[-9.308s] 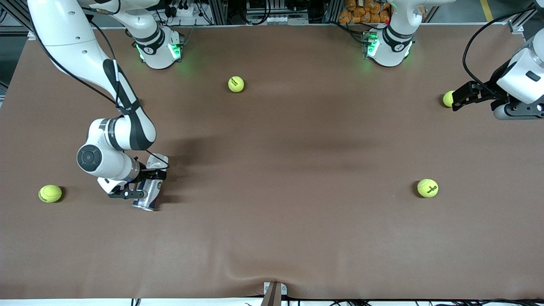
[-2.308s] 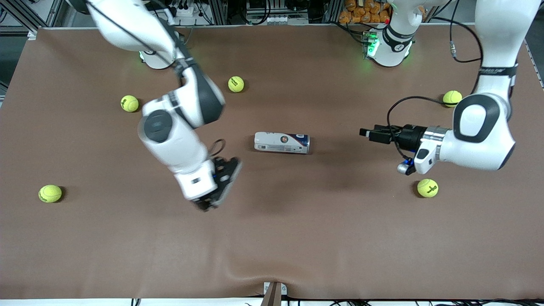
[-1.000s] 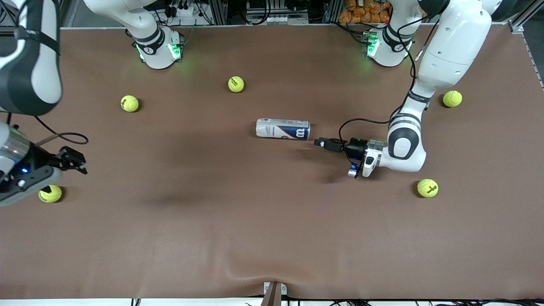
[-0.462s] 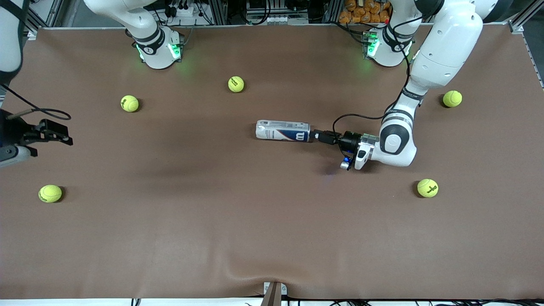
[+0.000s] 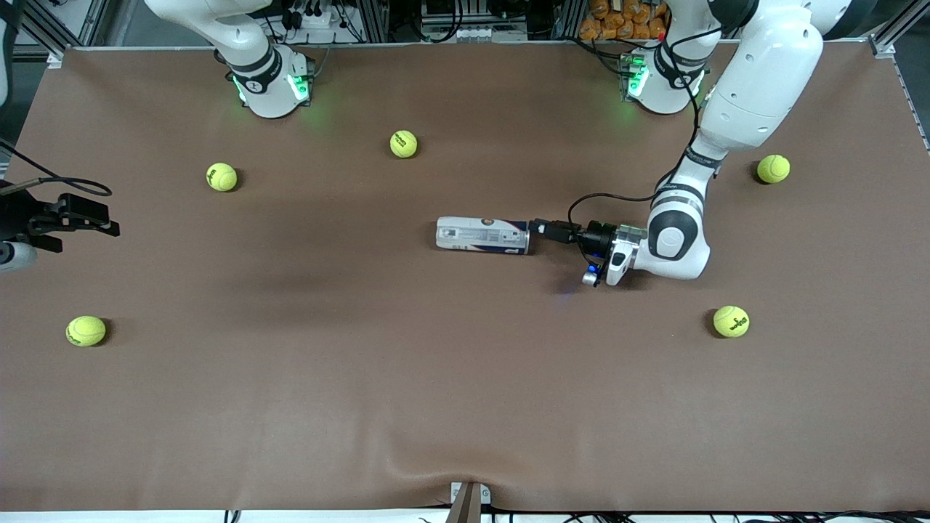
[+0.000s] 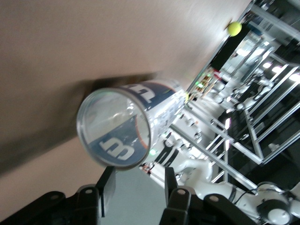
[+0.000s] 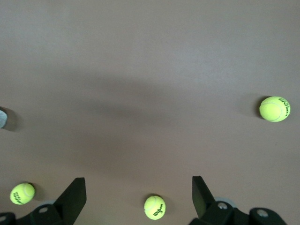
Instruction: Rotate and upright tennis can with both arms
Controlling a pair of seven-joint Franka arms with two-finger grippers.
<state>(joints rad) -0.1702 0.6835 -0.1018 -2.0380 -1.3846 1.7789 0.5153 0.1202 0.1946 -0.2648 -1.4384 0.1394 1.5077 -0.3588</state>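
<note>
The tennis can (image 5: 482, 235) lies on its side in the middle of the brown table, its navy "W" end toward the left arm's end. My left gripper (image 5: 538, 227) is low at that end, level with the can. In the left wrist view the can's round end (image 6: 115, 126) fills the space just ahead of my open, empty gripper (image 6: 139, 176), not between the fingers (image 6: 107, 187). My right gripper (image 5: 109, 220) is open and empty, raised over the right arm's end of the table, far from the can; its wrist view (image 7: 138, 185) shows tennis balls on the table below.
Several yellow-green tennis balls lie scattered: one (image 5: 403, 144) and another (image 5: 221, 176) near the right arm's base, one (image 5: 86, 330) under the right gripper's area, one (image 5: 773, 168) and one (image 5: 731, 321) at the left arm's end.
The right arm set the can down mid-table and withdrew to its end. The left gripper came in low to the can's end. The can shifted slightly nearer the camera and rolled.
</note>
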